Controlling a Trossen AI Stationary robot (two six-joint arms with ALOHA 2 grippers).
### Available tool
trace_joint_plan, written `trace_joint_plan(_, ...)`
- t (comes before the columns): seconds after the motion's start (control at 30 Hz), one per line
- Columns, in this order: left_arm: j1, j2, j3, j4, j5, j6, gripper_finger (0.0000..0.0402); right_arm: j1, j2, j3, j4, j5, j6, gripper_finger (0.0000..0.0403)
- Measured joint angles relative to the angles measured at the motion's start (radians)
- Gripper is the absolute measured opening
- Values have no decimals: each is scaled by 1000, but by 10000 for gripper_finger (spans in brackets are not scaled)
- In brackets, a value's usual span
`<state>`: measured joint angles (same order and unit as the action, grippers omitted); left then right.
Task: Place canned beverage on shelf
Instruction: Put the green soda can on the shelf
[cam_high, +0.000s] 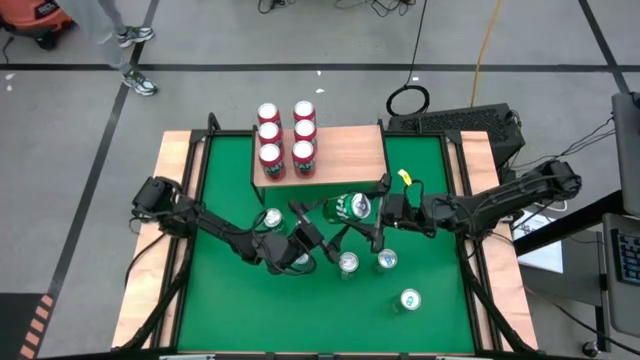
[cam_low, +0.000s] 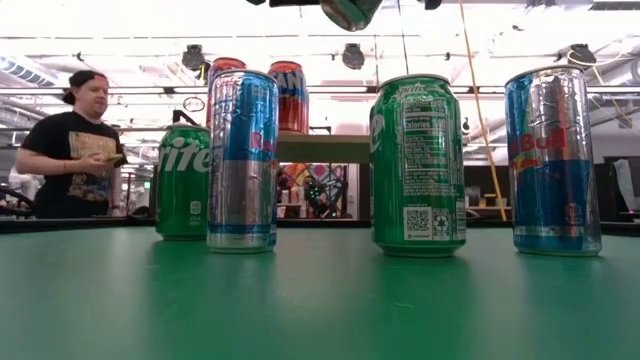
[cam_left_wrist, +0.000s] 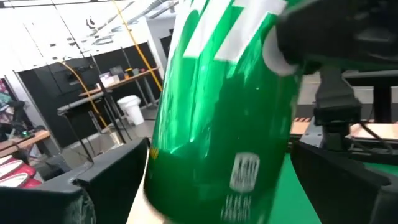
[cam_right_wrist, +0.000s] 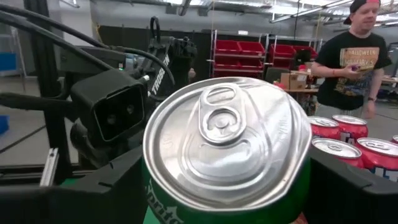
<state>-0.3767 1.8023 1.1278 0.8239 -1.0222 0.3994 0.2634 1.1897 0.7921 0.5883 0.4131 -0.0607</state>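
Right gripper (cam_high: 372, 212) holds green can (cam_high: 348, 207) beside shelf (cam_high: 345, 152) edge.

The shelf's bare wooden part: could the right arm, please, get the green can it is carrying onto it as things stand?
Probably yes. The right gripper holds the green can just in front of the shelf, whose right half is bare; the six red cans crowd only its left half. The left gripper, open, sits close by.
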Motion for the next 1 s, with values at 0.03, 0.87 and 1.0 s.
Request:
trace_joint_plan(0.03,-4,0,0,0,0,-2,395,0,-12,0,-16,-2,4,304)
trace_joint_plan(0.87,-4,1,-1,-134,270,-237,398,-68,-114,2,-238,-451,-31,306)
trace_joint_plan(1.0,-4,1,-1,-149,291,-238,392,-68,-114,2,-232,-504,-41,306)
